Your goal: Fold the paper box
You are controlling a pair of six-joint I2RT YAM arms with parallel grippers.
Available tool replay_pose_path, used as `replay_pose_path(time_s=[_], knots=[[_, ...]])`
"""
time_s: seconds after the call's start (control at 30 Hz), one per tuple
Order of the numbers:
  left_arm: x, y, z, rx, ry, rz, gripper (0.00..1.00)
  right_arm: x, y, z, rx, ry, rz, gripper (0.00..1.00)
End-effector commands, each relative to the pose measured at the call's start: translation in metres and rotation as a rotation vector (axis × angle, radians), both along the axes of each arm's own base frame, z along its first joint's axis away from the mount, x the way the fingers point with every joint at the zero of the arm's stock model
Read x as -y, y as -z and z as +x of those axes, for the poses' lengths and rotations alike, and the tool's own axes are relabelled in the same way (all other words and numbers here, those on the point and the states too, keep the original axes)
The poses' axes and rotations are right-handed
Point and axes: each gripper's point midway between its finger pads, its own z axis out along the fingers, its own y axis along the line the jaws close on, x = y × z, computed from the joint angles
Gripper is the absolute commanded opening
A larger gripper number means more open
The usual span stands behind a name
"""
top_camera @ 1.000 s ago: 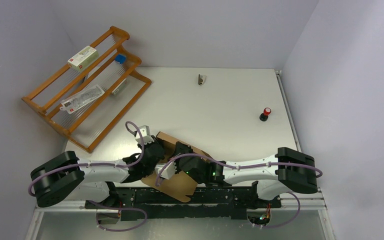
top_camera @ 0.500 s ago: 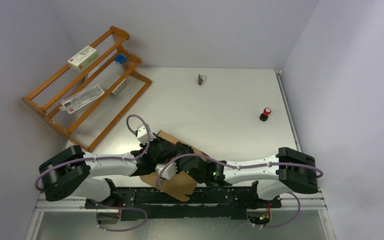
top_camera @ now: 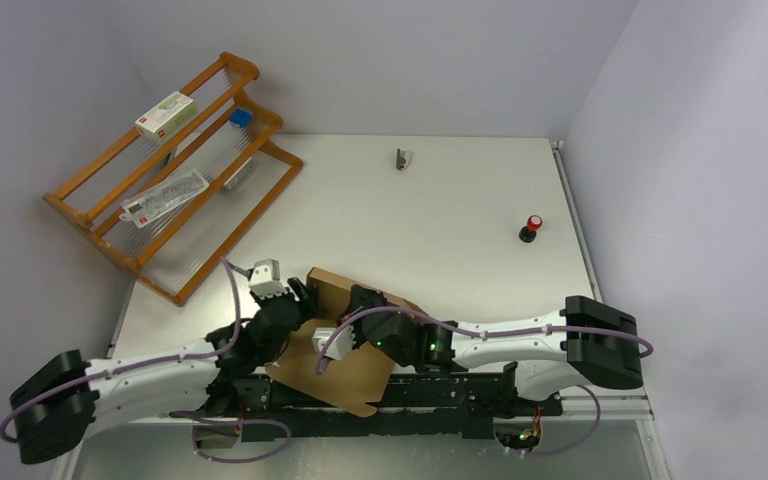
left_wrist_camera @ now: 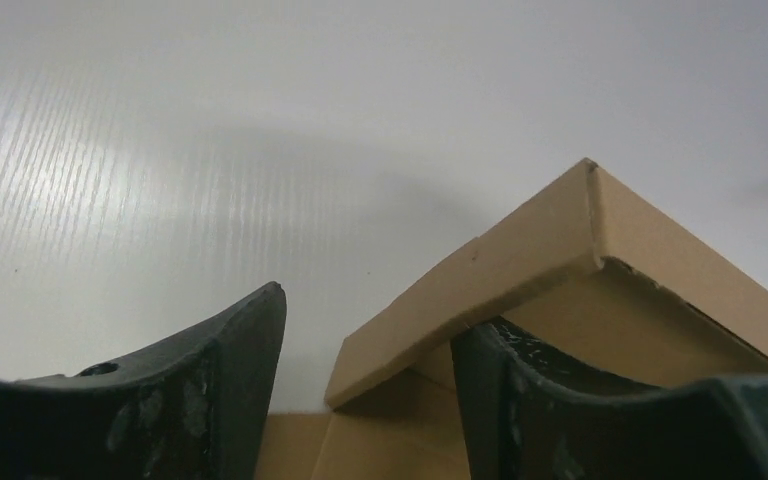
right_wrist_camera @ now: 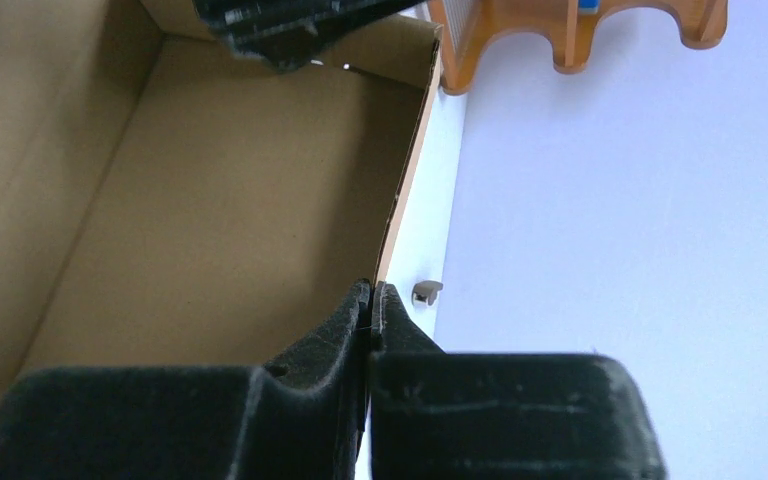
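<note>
Found the paper box (top_camera: 352,374) at the near edge of the desk (top_camera: 440,220), between the two arms, with one flap flat toward the bases and walls already raised on the far side. Saw the right pincer (right_wrist_camera: 372,292) clenched on the thin top edge of a box wall, fingers (right_wrist_camera: 310,345) pressed together with the cardboard running in between. Saw the left pincer (left_wrist_camera: 375,315) released, with jaws apart at a corner of the box: left finger (left_wrist_camera: 220,390) clear of the cardboard, over bare desk; right finger just beside the corner wall, contact not possible to tell. Farther back, well apart from the box, noted a small grey item (top_camera: 401,159) and, more to the right, a small red-topped item (top_camera: 531,227). At the far left, noted a wooden rack (top_camera: 238,68) carrying a white carton (top_camera: 165,113) with red print.
</note>
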Motion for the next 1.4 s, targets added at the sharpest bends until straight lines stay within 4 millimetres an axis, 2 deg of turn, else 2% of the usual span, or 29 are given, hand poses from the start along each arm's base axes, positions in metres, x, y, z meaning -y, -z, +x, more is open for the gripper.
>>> replay_pose_path(time_s=[0.0,0.23,0.4,0.6,0.8,1.03,1.2,1.37], knots=[[-0.004,-0.013,-0.004,0.059,0.090,0.034,0.67,0.017,0.005,0.008,0.005,0.049,-0.059,0.00],[0.009,-0.038,-0.021,0.123,0.247,-0.061,0.72,0.013,0.006,0.013,0.018,0.046,-0.082,0.00],[-0.001,-0.045,-0.024,0.120,0.209,-0.085,0.76,0.005,0.004,0.012,0.018,0.012,-0.072,0.00],[-0.020,-0.060,-0.020,0.116,0.119,-0.063,0.80,-0.008,0.002,0.022,0.051,-0.008,-0.066,0.01],[-0.024,-0.085,-0.015,0.130,0.091,-0.038,0.84,-0.017,-0.003,0.026,0.045,-0.008,-0.028,0.11],[-0.017,-0.111,-0.013,0.148,0.110,-0.047,0.86,-0.012,-0.012,0.020,-0.031,0.014,0.058,0.19],[-0.014,-0.121,-0.008,0.141,0.106,-0.026,0.87,-0.012,-0.027,0.014,-0.096,0.027,0.142,0.34],[-0.005,-0.117,0.006,0.089,0.124,0.004,0.88,-0.007,-0.050,0.013,-0.196,0.106,0.253,0.41]])
